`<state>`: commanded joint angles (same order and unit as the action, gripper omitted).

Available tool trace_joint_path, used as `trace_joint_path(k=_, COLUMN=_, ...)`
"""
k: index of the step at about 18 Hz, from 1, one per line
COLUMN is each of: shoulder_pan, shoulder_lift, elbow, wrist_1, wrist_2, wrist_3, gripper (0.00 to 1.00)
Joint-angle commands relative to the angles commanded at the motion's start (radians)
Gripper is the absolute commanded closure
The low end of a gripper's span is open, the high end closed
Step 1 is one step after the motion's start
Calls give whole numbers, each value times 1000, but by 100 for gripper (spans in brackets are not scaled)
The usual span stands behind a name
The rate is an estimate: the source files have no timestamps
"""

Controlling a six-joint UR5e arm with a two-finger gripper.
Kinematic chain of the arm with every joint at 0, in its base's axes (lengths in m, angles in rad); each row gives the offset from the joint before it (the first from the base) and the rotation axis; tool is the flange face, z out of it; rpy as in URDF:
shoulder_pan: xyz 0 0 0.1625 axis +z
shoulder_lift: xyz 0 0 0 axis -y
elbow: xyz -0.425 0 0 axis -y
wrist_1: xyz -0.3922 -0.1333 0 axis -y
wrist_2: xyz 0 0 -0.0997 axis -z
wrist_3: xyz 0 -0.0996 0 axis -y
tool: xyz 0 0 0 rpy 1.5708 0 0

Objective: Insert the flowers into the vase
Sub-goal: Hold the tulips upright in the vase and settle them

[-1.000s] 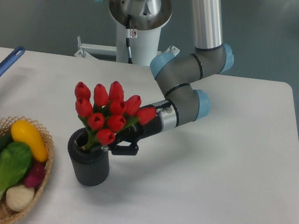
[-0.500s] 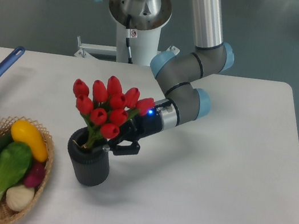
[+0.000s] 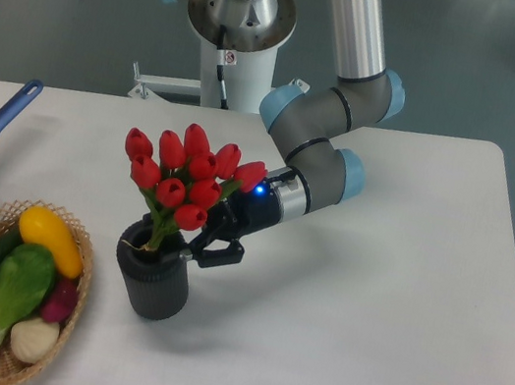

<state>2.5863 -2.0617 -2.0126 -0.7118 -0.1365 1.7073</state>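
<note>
Nine-odd flowers [image 3: 185, 178] lean left of claw [image 3: 209, 248].

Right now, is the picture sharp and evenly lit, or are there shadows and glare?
Fixed camera view: light is soft and even, no harsh glare on the table. The flowers and vase look sharp; a faint shadow lies right of the vase. A small blue light glows on the gripper; the blue thing in the top right corner is slightly soft.
</note>
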Motion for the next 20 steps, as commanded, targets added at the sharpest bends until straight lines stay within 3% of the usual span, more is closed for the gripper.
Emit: trace_joint_path(k=20, shoulder_pan=-2, shoulder_lift=14, elbow=0, wrist_1=-2, wrist_2=41, wrist_3=-14, gripper=25)
